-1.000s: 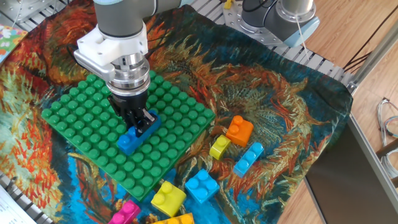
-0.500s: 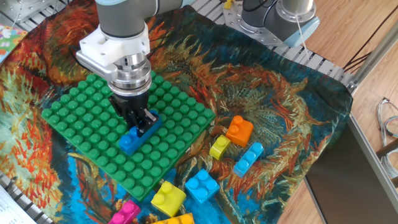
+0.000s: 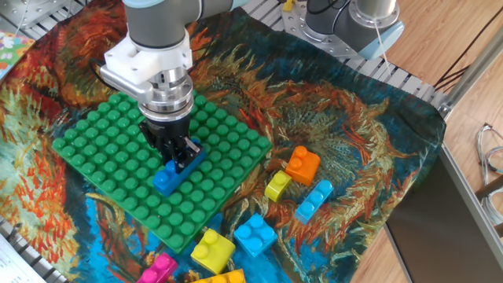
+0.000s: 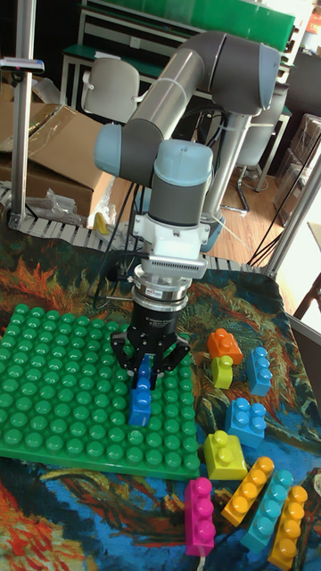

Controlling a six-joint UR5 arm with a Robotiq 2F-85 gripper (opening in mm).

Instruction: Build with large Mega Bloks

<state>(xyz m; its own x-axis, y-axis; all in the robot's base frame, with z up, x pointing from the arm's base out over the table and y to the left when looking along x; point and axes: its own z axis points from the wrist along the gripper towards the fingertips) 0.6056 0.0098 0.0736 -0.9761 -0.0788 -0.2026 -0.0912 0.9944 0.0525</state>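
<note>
1. The table (image 3: 464,55) is made of grey metal slats, which show along its far edge.
2. A painted cloth (image 3: 369,149) in orange and blue covers most of it.
3. A green baseplate (image 3: 94,149) lies flat on the cloth at the left.
4. Right of the baseplate lie an orange brick (image 3: 302,165), a small yellow brick (image 3: 277,186) and a light blue brick (image 3: 314,200), close together.
5. Near the front edge lie a square light blue brick (image 3: 254,234), a yellow brick (image 3: 212,250) and a pink brick (image 3: 157,270).

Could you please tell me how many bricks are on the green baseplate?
1: a blue brick toward the front of the baseplate, gripped in the jaws of the gripper. The arm could hide another.
</note>
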